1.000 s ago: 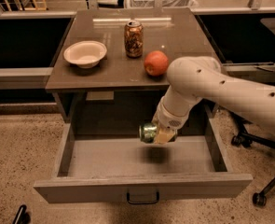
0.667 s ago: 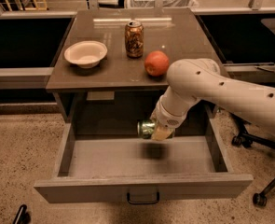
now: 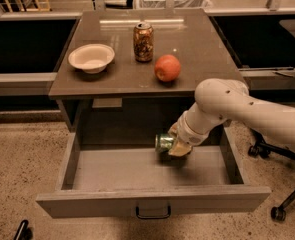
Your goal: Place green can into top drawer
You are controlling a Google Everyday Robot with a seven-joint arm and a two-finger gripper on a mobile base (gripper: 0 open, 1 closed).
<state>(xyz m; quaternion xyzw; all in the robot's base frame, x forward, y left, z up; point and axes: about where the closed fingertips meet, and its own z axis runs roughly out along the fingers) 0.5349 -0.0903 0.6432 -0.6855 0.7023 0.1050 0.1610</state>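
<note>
The top drawer (image 3: 112,201) is pulled wide open below the brown table, its dark handle at the front centre. My gripper (image 3: 176,145) reaches down into the drawer from the right on a white arm. It is shut on the green can (image 3: 163,142), which lies on its side, silver end to the left, a little above the drawer floor near the back, right of centre. The fingers cover the can's right half.
On the table top (image 3: 197,39) stand a white bowl (image 3: 91,57), a brown-orange can (image 3: 143,42) and an orange-red apple (image 3: 167,67). An office chair base (image 3: 277,211) with casters sits at the right. Speckled floor lies in front.
The gripper and green can have shifted slightly down toward the floor of the drawer; the grip is unchanged.
</note>
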